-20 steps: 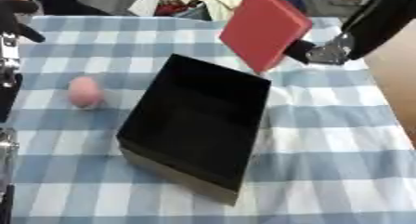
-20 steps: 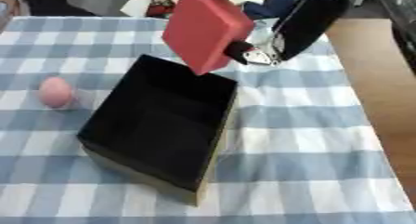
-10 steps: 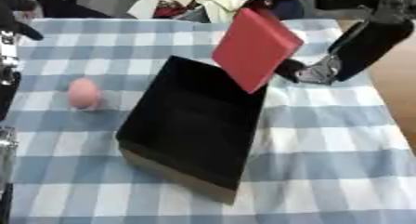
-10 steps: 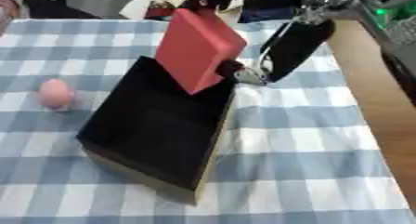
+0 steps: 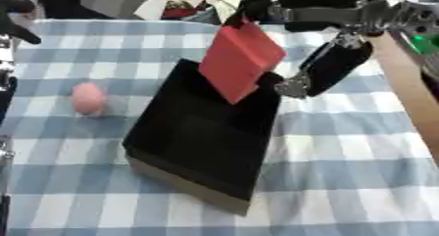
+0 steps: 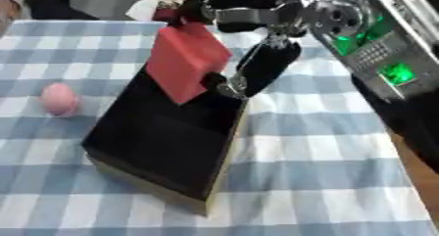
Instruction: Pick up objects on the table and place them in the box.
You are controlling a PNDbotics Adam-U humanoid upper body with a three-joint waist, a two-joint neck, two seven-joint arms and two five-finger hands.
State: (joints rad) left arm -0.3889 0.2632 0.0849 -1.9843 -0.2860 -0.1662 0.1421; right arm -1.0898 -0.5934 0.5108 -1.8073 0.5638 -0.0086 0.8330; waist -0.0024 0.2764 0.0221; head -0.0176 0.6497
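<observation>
A red block (image 5: pixel 240 63) hangs tilted over the far end of the open black box (image 5: pixel 184 185), its lower corner just inside the opening. My right hand (image 5: pixel 296 85) comes in from the upper right and holds the block between its fingers at the top and its thumb at the lower right. The arm's black and silver parts cross the top of the view above the block. A pink egg-shaped thing (image 5: pixel 87 98) lies on the checked cloth, left of the box and apart from it. My left hand (image 5: pixel 10 19) shows at the upper left edge, fingers relaxed and holding nothing.
The blue and white checked tablecloth (image 5: pixel 343 171) covers the table. Clutter of cloth and paper (image 5: pixel 184 2) lies beyond the far edge. The table's right edge (image 5: pixel 411 88) runs close to my right arm.
The red block has moved left and down, from beside the box's far right corner to over its far end. My right arm came with it. The picture has hardly shifted.
</observation>
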